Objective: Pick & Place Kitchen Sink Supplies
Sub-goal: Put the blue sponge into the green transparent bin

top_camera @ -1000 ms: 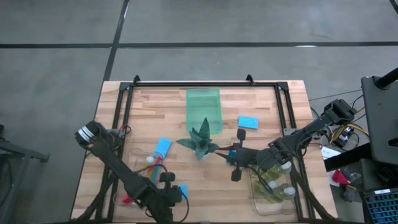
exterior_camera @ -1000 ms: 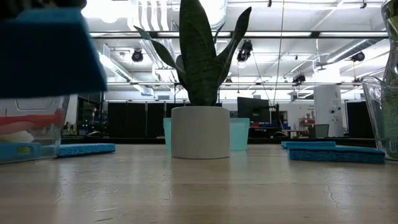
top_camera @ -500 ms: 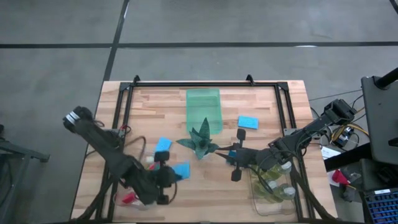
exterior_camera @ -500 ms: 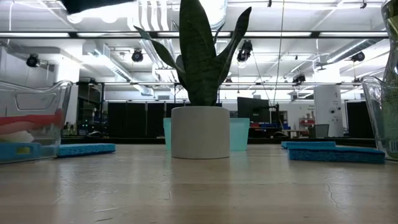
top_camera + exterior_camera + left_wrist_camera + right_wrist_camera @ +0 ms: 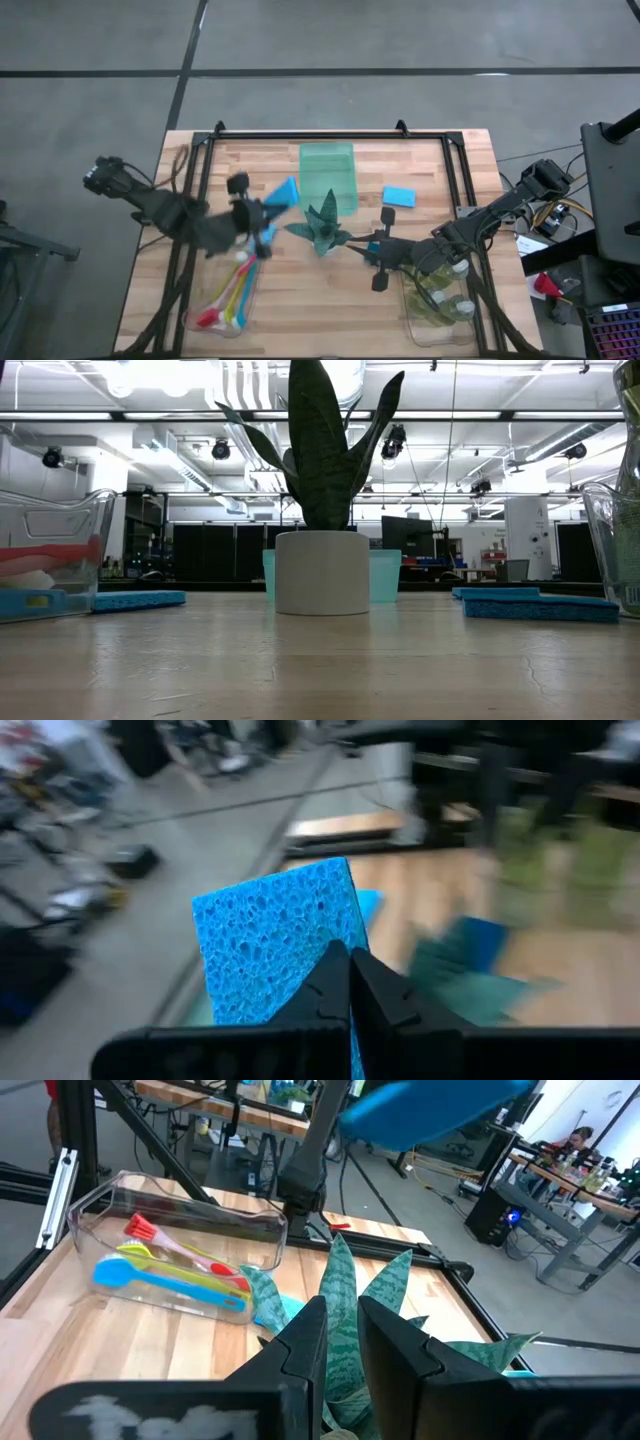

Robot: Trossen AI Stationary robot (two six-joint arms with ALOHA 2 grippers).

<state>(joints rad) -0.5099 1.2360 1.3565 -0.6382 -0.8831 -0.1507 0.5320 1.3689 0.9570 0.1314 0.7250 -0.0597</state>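
My left gripper (image 5: 268, 205) is shut on a blue sponge (image 5: 283, 192), high over the table between the left bin and the translucent green tray (image 5: 328, 172). The right wrist view shows that sponge (image 5: 430, 1105) aloft too. A second sponge (image 5: 266, 236) lies flat below the gripper, a third (image 5: 398, 196) lies right of the tray. Red, blue and yellow brushes (image 5: 228, 298) lie in the left clear bin (image 5: 180, 1245). Soap bottles (image 5: 442, 300) sit in the right bin. My right gripper (image 5: 372, 250) hovers beside the plant (image 5: 322, 226), open by a narrow gap. My left gripper pinches the blue sponge between its two fingers at one short edge (image 5: 318, 952). The fingers come from the table's left, slanting toward the far side. The sponge is lifted clear and stands out beyond the fingertips (image 5: 372, 988), its broad porous face toward the wrist camera.
The spiky plant in its white pot (image 5: 322, 572) stands mid-table between the arms. A black frame (image 5: 330, 134) runs along the far edge and sides. Three sponges (image 5: 140, 600) (image 5: 540, 606) lie flat on the wood. Bare wood lies near the front centre.
My left gripper, still shut on the sponge, has swung from near the table's near edge toward the far edge and upward, past the left bin toward the green tray. The sponge has risen out of the low view. The right arm has kept still.
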